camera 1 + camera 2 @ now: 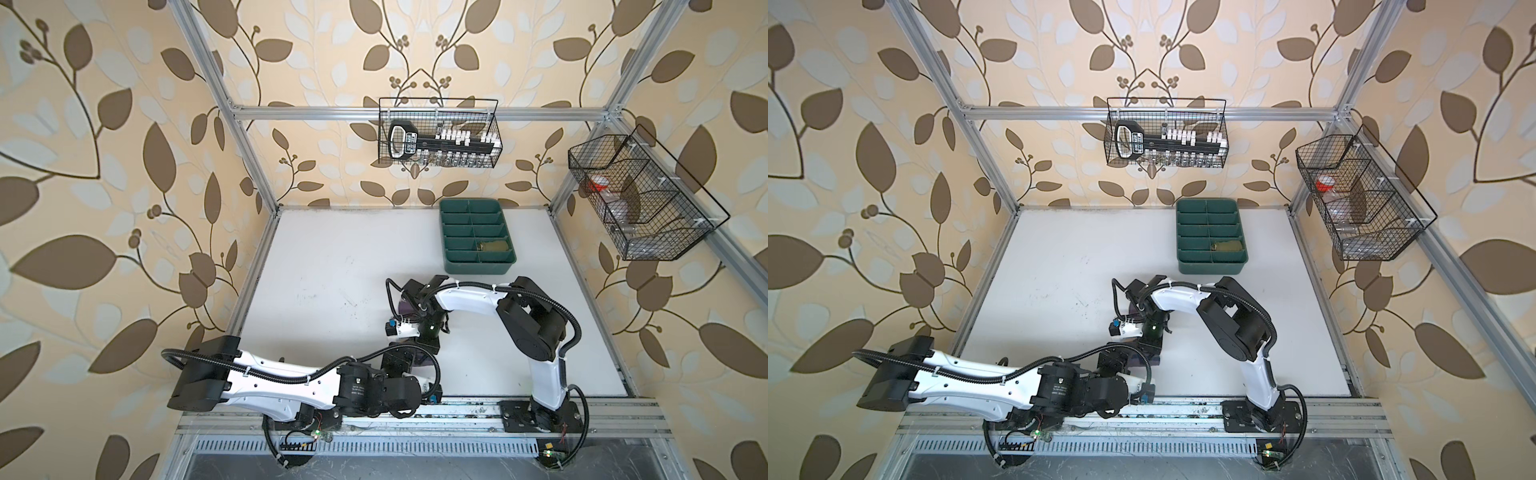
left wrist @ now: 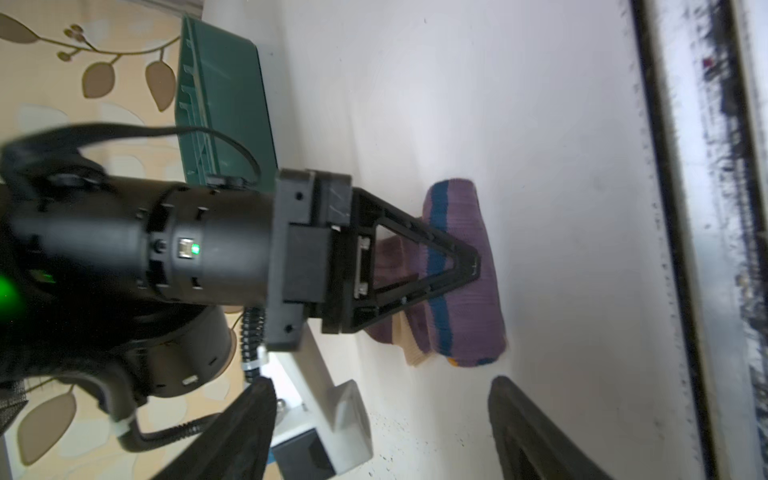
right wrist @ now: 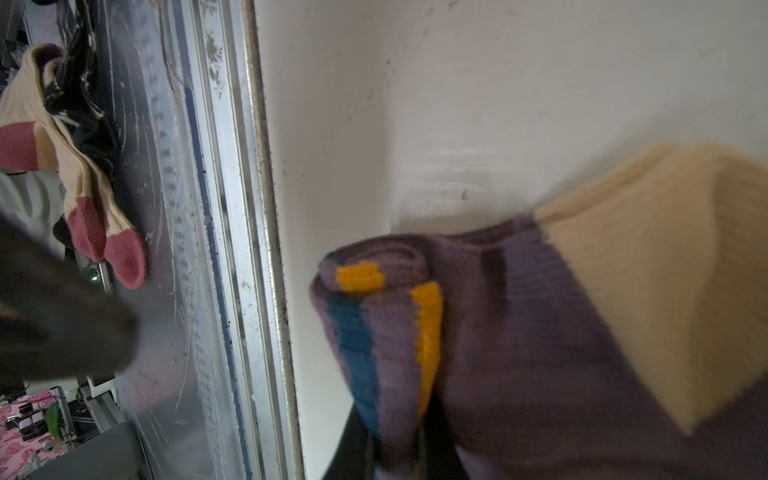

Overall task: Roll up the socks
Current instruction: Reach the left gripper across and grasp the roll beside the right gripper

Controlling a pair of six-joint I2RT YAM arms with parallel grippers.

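Seen from overhead, the purple sock (image 1: pixel 402 309) is mostly buried under the two wrists near the front middle of the white table (image 1: pixel 332 257). Only slivers of purple peek out in both top views.

The left wrist camera shows it properly. It lies partly rolled on the table with a blue stripe across it and a bit of beige poking out at one end. The right gripper (image 2: pixel 471 266) has its two fingers drawn together to a point on the fabric, pinching a fold.

The right wrist camera is very close and blurry, but it adds yellow patches beside the blue on the rolled cuff and a broad beige panel further along. It alone catches some cream socks with red toes (image 3: pixel 104 249) lying beyond the front rail.

The left gripper (image 2: pixel 382 386) stands with its fingers wide apart near the sock, with nothing between them.

The olive sock (image 1: pixel 494 246) shows only from above, as a small lump in the green tray (image 1: pixel 478 269) at the back right. It sits in the right-hand column, second compartment from the near end. The left wrist camera sees only that tray's outer wall and a strip of its rim and dividers.
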